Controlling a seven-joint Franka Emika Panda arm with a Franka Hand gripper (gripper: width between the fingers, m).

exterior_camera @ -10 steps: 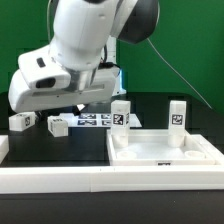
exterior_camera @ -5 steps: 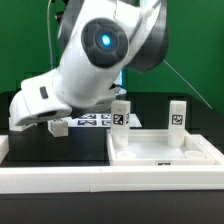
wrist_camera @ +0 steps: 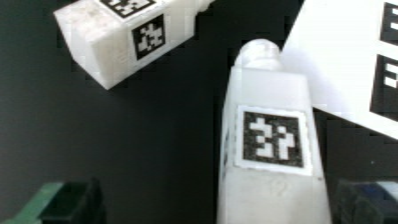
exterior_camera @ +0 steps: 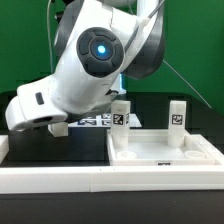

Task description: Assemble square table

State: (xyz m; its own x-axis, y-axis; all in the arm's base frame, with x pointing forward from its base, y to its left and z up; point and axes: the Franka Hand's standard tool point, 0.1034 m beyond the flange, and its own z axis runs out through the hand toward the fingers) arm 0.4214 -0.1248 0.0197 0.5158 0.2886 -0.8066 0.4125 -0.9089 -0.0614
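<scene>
The tabletop (exterior_camera: 165, 152) lies flat, rim up, on the black table (exterior_camera: 60, 150) at the exterior view's right, just behind the white front rail (exterior_camera: 50, 178). Just inside its far edge stand two legs, tags facing the camera: the upright leg (exterior_camera: 120, 113) at the corner towards the exterior view's left, and the other upright leg (exterior_camera: 177, 113) near the opposite corner. Past them the marker board (exterior_camera: 92, 122) lies flat on the table, half hidden by the arm (exterior_camera: 90, 60), which stoops low over the exterior view's left part of the surface. From the wrist view I can see what it is bent over. The lying leg (wrist_camera: 267, 130) rests lengthwise on the black surface with its tag facing up, beside the marker board's edge. A second lying leg (wrist_camera: 125, 40) lies askew a little beyond it, apart from it. The gripper (wrist_camera: 210, 200) has its fingers spread wide, one dark fingertip (wrist_camera: 54, 200) on each side of the lying leg. Neither presses on it, and nothing is held.
</scene>
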